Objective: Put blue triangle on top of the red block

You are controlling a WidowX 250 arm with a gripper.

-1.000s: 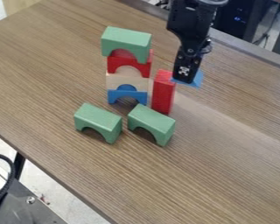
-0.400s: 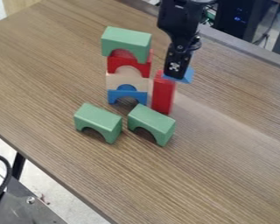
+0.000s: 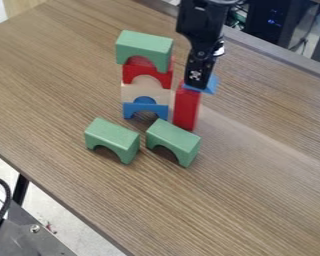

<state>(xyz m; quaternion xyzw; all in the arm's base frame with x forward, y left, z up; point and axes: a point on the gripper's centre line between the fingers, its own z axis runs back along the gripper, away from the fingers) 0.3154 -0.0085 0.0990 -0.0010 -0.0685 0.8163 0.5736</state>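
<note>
— Where's the blue triangle [image 3: 211, 84]?
— Grasped in my pincer [image 3: 196, 86], at the tips; just below stands the red block [image 3: 187, 109], touching or not, I can't tell.
— How will it handle?
— Light, stiff, probably slippery on its slopes; I'd hold it by the flat, parallel faces.

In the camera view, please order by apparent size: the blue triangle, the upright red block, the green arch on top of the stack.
1. Green arch on top
2. Upright red block
3. Blue triangle, partly hidden
</note>
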